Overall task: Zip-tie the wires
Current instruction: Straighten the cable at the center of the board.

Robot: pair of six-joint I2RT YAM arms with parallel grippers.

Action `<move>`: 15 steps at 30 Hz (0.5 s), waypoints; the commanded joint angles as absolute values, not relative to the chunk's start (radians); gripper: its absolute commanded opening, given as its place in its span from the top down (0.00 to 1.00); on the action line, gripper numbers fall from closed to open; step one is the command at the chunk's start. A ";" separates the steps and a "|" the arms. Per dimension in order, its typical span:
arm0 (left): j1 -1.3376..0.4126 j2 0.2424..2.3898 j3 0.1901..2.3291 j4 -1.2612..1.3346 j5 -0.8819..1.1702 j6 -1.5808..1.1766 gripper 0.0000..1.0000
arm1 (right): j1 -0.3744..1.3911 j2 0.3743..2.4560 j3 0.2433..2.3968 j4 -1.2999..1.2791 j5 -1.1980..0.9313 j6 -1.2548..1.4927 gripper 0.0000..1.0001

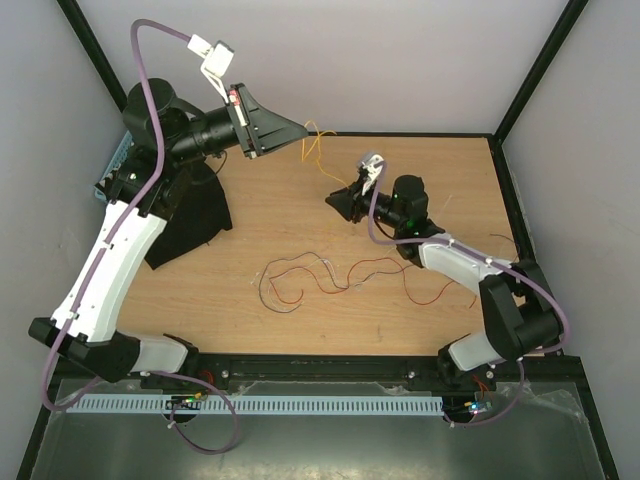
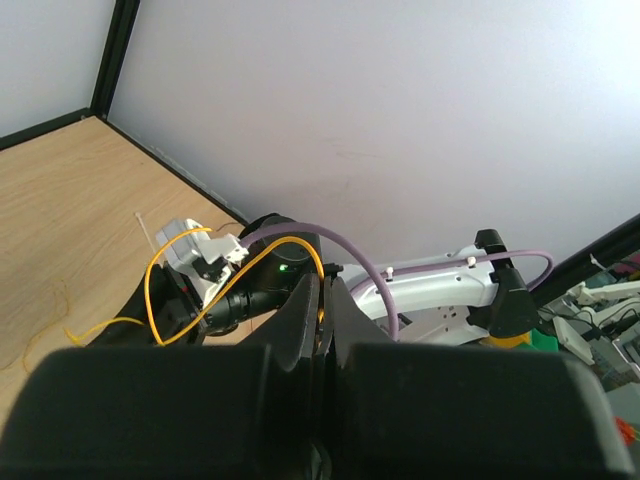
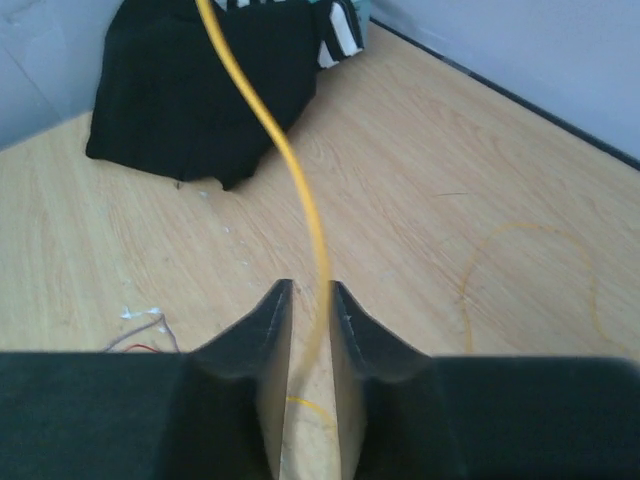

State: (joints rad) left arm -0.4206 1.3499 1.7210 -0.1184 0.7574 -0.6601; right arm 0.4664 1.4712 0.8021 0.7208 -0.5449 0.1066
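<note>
A thin yellow wire [image 1: 318,160] hangs in the air between my two grippers. My left gripper [image 1: 300,130] is raised above the back of the table and shut on one end of it. In the left wrist view the wire [image 2: 152,285] loops out from the closed left gripper [image 2: 325,280]. My right gripper [image 1: 335,200] is lower, near the table's middle. In the right wrist view its fingers [image 3: 310,290] stand slightly apart, and the yellow wire [image 3: 290,160] runs between them, close to the right finger. A tangle of red and white wires [image 1: 320,275] lies on the wooden table.
A black cloth [image 1: 190,220] lies at the left of the table and shows in the right wrist view [image 3: 200,90]. A faint yellow loop [image 3: 530,270] shows against the wood ahead of the right gripper. Walls enclose the back and sides.
</note>
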 commanded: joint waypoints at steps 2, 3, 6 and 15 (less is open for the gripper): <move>-0.413 1.290 1.755 -0.113 0.716 -0.602 1.00 | 0.470 1.408 0.847 0.626 -0.457 0.039 0.87; -0.408 1.286 1.753 -0.134 0.697 -0.582 1.00 | 0.468 1.384 0.840 0.602 -0.434 0.025 0.91; -0.400 1.270 1.753 -0.243 0.610 -0.485 1.00 | 0.469 1.308 0.828 0.513 -0.372 -0.008 0.99; -0.400 1.179 1.508 -0.362 0.333 -0.304 1.00 | 0.466 1.247 0.982 0.031 -0.364 -0.055 1.00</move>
